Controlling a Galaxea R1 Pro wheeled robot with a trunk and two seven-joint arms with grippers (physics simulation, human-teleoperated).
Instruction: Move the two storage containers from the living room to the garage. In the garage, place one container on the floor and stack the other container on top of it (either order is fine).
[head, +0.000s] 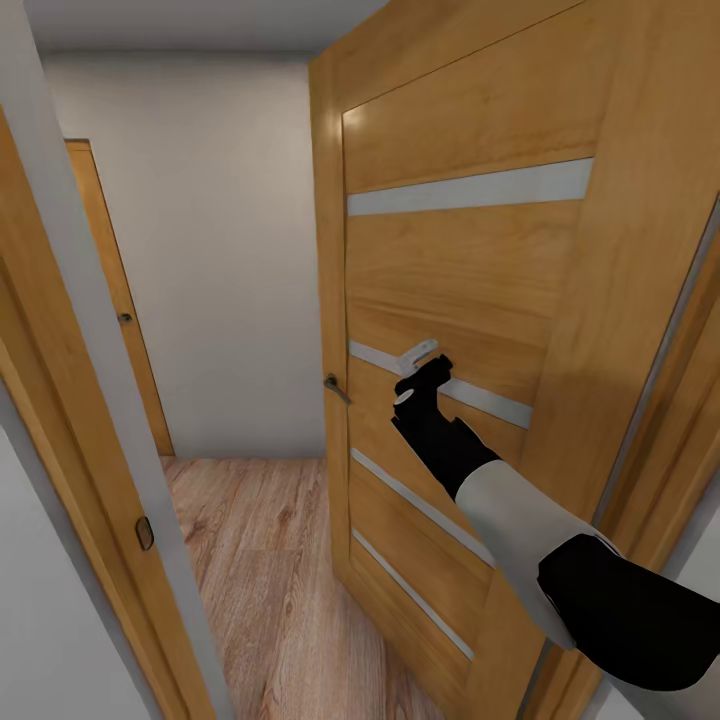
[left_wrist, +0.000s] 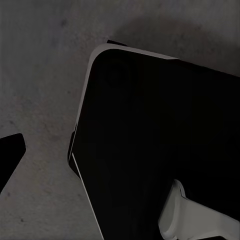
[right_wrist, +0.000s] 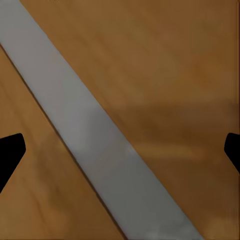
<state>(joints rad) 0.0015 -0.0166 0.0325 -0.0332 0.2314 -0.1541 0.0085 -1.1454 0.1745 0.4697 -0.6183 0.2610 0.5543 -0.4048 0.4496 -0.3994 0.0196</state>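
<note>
The right gripper (head: 424, 372), jaws spread and empty, presses a wooden door (head: 470, 270) open on the right toward a plank-floored hallway (head: 270, 560); no container is visible, so carrying seems unfinished.

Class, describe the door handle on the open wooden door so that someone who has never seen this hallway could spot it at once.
Start at the large open wooden door with pale horizontal strips on the right of the head view. Follow its free edge, the one nearest the white back wall, to about mid height. There a small dark metal handle juts out, left of the right gripper, unlike the flat grey strips beside it.
</note>
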